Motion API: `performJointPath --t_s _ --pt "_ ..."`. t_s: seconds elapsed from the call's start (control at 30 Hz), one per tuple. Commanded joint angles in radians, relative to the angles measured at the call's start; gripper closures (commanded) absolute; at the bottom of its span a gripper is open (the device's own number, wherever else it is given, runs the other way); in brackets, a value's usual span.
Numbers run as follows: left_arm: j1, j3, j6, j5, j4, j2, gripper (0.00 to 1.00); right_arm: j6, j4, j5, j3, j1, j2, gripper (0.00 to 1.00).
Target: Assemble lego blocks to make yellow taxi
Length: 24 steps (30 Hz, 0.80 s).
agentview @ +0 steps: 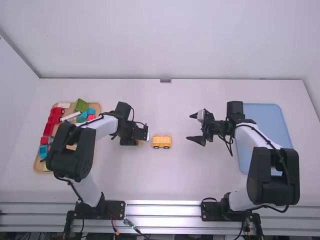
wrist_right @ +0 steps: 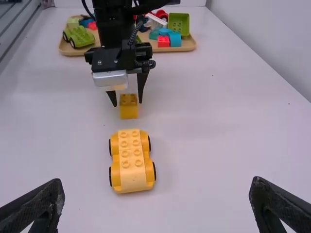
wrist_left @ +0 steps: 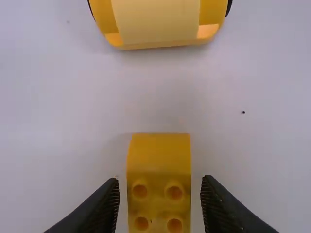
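Note:
In the high view my left gripper [agentview: 138, 143] is low over the table, just left of the yellow car base [agentview: 161, 142]. In the left wrist view that gripper [wrist_left: 159, 180] stands open around a yellow studded block [wrist_left: 159, 160], with gaps on both sides; the car base [wrist_left: 158, 19] lies beyond it. My right gripper [agentview: 194, 127] is open at the right of the car base. From the right wrist view, its fingers [wrist_right: 41, 204] are wide apart, the gripper [wrist_right: 156, 194] holding nothing, with the car base [wrist_right: 131, 160] and the block [wrist_right: 129, 106] farther off.
A wooden tray [agentview: 37, 162] with red, blue and green blocks stands at the far left, partly under the left arm. A blue tray [agentview: 265, 122] lies at the right, partly beneath the right arm.

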<state>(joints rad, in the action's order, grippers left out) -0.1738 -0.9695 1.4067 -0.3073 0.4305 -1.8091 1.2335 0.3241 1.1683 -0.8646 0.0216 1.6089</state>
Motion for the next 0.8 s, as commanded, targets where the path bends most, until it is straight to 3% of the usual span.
performJointPath --t_s 0.0,0.03,0.07,0.4,0.77 --pt "0.002 0.006 -0.004 -0.025 0.006 -0.007 0.45 -0.002 0.002 0.013 -0.021 -0.002 -0.021 0.01" --pt "0.003 0.006 -0.004 -0.025 0.006 -0.007 0.37 -0.003 0.002 0.012 -0.021 -0.002 -0.021 0.01" --pt "0.005 0.006 -0.004 -0.025 0.006 -0.007 0.0 -0.002 0.002 0.013 -0.021 -0.002 -0.021 0.01" --pt "0.0 0.006 -0.042 0.092 -0.073 -0.007 0.01 -0.002 -0.005 0.013 -0.021 -0.002 -0.021 0.01" --pt "0.002 -0.013 -0.179 -0.023 -0.08 -0.007 0.01 -0.002 -0.005 0.008 -0.021 -0.003 -0.021 0.01"
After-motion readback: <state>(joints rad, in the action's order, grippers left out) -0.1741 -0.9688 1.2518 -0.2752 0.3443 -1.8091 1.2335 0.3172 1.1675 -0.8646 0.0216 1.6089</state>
